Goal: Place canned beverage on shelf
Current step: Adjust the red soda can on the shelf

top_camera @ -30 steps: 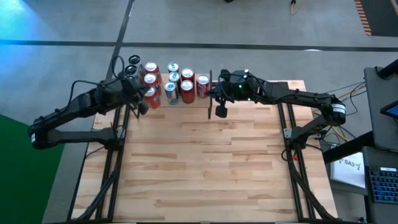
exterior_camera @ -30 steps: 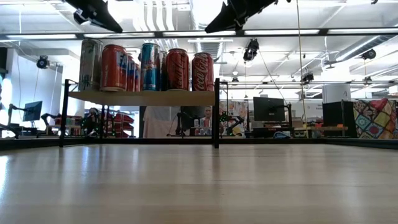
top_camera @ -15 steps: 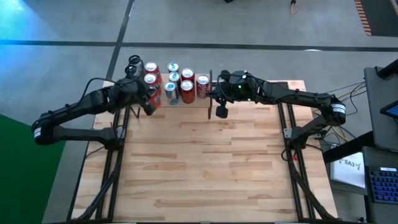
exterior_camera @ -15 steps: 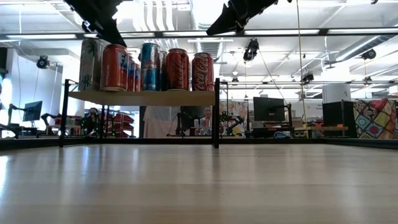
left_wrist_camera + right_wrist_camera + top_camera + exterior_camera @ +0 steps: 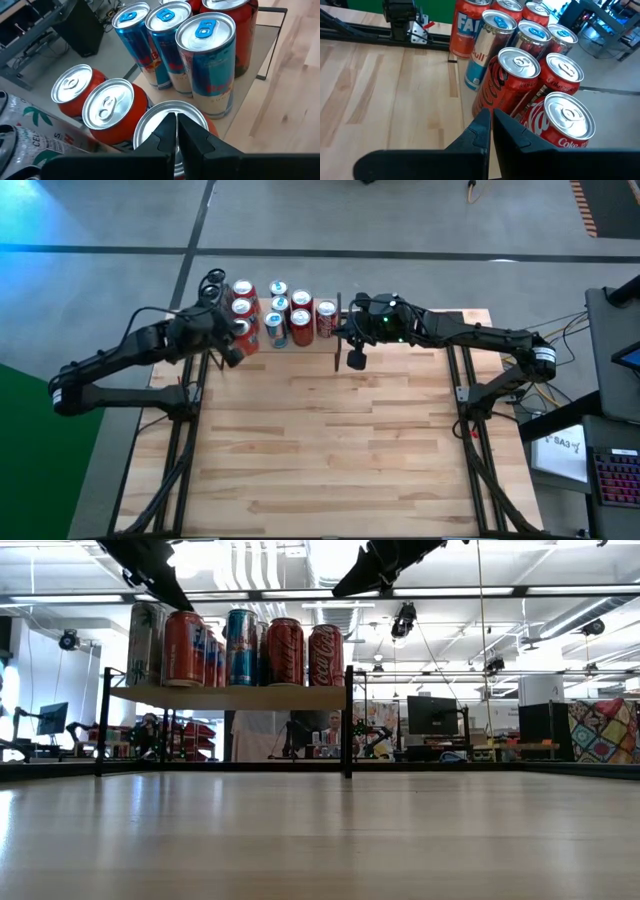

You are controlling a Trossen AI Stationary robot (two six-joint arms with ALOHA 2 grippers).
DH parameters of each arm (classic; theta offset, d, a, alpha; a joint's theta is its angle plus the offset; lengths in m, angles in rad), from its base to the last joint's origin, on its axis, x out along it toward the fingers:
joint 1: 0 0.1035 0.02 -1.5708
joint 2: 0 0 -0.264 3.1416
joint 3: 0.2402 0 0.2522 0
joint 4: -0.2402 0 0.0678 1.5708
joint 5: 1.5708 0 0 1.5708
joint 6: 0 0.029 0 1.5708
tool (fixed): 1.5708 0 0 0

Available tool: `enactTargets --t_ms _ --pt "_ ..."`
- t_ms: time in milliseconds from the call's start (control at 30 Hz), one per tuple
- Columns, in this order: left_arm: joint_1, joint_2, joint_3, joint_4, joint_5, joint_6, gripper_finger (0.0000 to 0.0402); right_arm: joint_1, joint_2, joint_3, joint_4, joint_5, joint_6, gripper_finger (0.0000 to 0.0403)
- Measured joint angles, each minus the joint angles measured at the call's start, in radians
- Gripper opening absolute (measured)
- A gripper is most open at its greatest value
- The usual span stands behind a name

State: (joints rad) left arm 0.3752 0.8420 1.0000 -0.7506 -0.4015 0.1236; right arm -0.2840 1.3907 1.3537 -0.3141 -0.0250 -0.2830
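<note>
Wooden table (image 5: 330,440) carries the can-filled shelf (image 5: 230,697); both arms' fingers (image 5: 172,132) hover clenched, empty.

You are working in a robotics lab set up in a large open industrial hall. Beyond the butcher-block wooden tabletop (image 5: 320,840) you can see a high ceiling with long strip lights (image 5: 480,592) and hanging cables, rows of benches carrying dark computer monitors (image 5: 432,715), and more equipment on stands. From above, the table sits on a bare grey concrete floor (image 5: 400,220), with a laptop (image 5: 612,475) and loose wiring at its right edge.
</note>
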Motion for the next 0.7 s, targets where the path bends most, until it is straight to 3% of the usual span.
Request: enactTargets --t_ms 167,300,700 --pt "0.000 -0.010 0.000 0.024 0.003 0.015 0.0000 0.000 0.000 0.000 0.000 0.000 0.022 0.0009" --pt "0.000 0.006 0.000 0.027 0.085 -0.004 0.0000 0.000 0.000 0.000 0.000 0.000 0.032 0.0009" --pt "0.000 0.004 0.002 -0.016 0.092 0.018 0.0000 0.000 0.000 0.000 -0.002 0.000 0.040 0.0009"
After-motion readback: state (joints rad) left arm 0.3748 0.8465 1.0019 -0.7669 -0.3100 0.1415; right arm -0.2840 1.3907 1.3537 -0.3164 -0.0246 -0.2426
